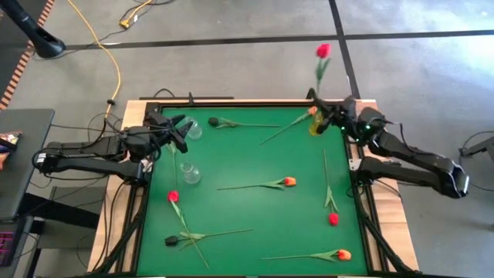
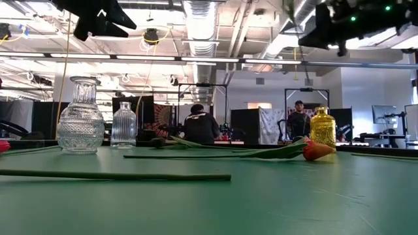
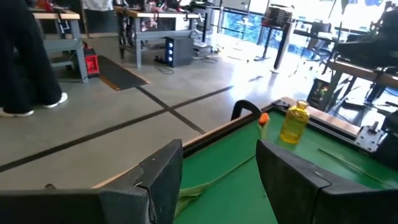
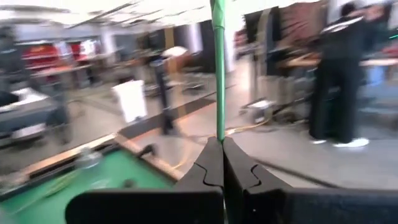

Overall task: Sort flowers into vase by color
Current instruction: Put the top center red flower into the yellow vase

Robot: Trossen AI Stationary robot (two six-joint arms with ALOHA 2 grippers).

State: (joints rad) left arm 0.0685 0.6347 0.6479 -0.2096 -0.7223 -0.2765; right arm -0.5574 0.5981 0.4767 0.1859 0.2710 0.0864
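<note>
My right gripper (image 1: 327, 116) hovers over the table's far right corner, above a yellow vase (image 1: 316, 126), shut on a red tulip (image 1: 323, 51). An orange tulip (image 1: 312, 111) has its head beside that vase, its stem on the cloth. My left gripper (image 1: 182, 133) is open in the air at the far left, beside a clear vase (image 1: 193, 128); a second clear vase (image 1: 191, 174) stands nearer. Lying flat on the green cloth are a dark tulip (image 1: 214, 121), an orange one (image 1: 289, 181), two red ones (image 1: 333, 218) (image 1: 173, 196), another dark one (image 1: 170, 241) and an orange one (image 1: 343, 254). My right gripper pinches the red tulip's green stem (image 4: 219, 124) between its two shut fingers (image 4: 208, 163). The stem runs straight on past the fingertips, and the red head (image 1: 323, 51) is far beyond them. The tulip is lifted clear of the table.
The green cloth is framed by a dark rail (image 1: 231, 101) with wooden edges. In the low view the two clear vases (image 2: 80, 117) (image 2: 123, 125) stand left and the yellow vase (image 2: 322, 128) right. People stand in the room behind. An orange tulip lies in the table's middle.
</note>
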